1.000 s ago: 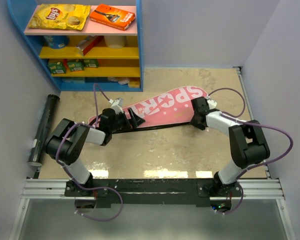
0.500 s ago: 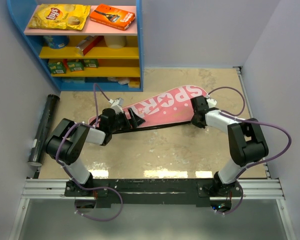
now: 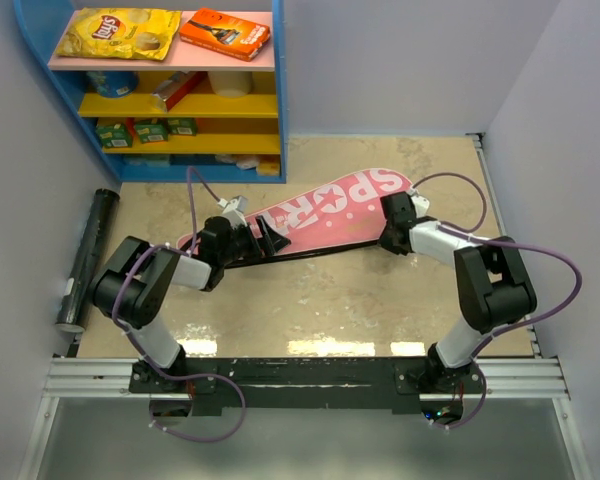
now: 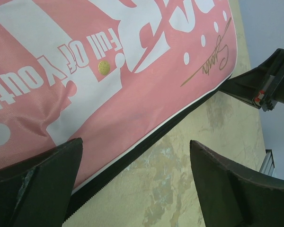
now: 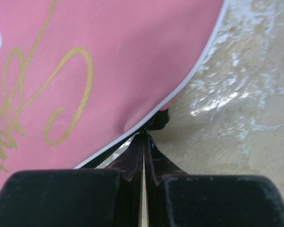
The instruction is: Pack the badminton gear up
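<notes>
The pink racket-shaped bag (image 3: 330, 210) lettered "SPORT" lies flat and slanted across the table. My left gripper (image 3: 270, 238) is open at the bag's near edge toward the narrow end. In the left wrist view its fingers (image 4: 38, 189) straddle the black zipper edge (image 4: 146, 142) without touching it. My right gripper (image 3: 390, 232) is at the wide end, shut on the small black zipper pull (image 5: 157, 121) at the bag's rim (image 5: 85, 71). The long black tube (image 3: 85, 258) lies by the left wall. Rackets and shuttlecocks are out of view.
A blue shelf unit (image 3: 280, 100) with chip bags, boxes and snack packets stands at the back left. Grey walls close the left, back and right sides. My right gripper also shows in the left wrist view (image 4: 270, 85).
My right gripper has crept slightly left and back with the zipper pull, and the bag's wide end shifted a little with it. The left arm has not moved.
</notes>
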Available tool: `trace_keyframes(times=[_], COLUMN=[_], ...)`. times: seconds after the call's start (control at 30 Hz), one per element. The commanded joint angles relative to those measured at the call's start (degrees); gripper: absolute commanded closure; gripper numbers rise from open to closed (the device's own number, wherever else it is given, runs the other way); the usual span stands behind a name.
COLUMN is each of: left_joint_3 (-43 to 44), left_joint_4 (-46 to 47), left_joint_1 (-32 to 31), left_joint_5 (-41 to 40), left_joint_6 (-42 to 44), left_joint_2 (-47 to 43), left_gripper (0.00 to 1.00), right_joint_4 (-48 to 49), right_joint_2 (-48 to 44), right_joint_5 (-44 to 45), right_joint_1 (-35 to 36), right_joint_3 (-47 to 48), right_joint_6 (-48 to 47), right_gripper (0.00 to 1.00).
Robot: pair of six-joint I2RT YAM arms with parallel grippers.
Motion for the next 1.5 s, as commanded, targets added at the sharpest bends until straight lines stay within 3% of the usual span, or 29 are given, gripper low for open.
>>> trace_keyframes(times=[0.0,0.57,0.7,0.87,0.97,1.13,1.27,1.47], left_joint_3=[-0.6,0.71,2.29,3.79,5.11,10.64,16.17,17.86], left_joint_4=[-5.14,-4.96,-7.06,-10.23,-14.53,-29.19,-41.59,-57.07], left_joint_1=[-0.08,-2.45,-4.81,-6.67,-6.76,-6.67,-6.67,-4.39], left_joint_5=[0.96,1.58,1.15,-0.7,-2.8,-7.73,-15.18,-26.96], left_joint_6=[1.02,0.84,1.1,1.72,2.68,6.28,11.37,15.69], left_joint_2=[2.86,3.3,1.38,-2.32,-6.45,-17.24,-23.59,-28.6], left_gripper=[0.0,0.0,0.0,0.0,0.0,0.0,0.0,0.0], right_joint_4=[3.65,4.35,7.67,10.06,9.8,10.06,11.03,10.86], right_joint_2=[0.38,7.06,6.89,6.1,4.61,2.32,0.21,-4.79], right_joint_5=[-2.68,-8.21,-14.17,-15.51,-14.29,-12.61,-12.61,-12.26], right_joint_1=[4.88,23.25,26.85,28.53,28.36,27.92,26.86,23.17], right_joint_3=[0.81,9.59,8.47,6.53,4.68,2.4,0.2,-3.84], right_joint_6=[0.1,5.28,8.0,9.33,9.15,8.63,7.84,5.12], right_gripper=[1.0,1.0,1.0,1.0,1.0,1.0,1.0,1.0])
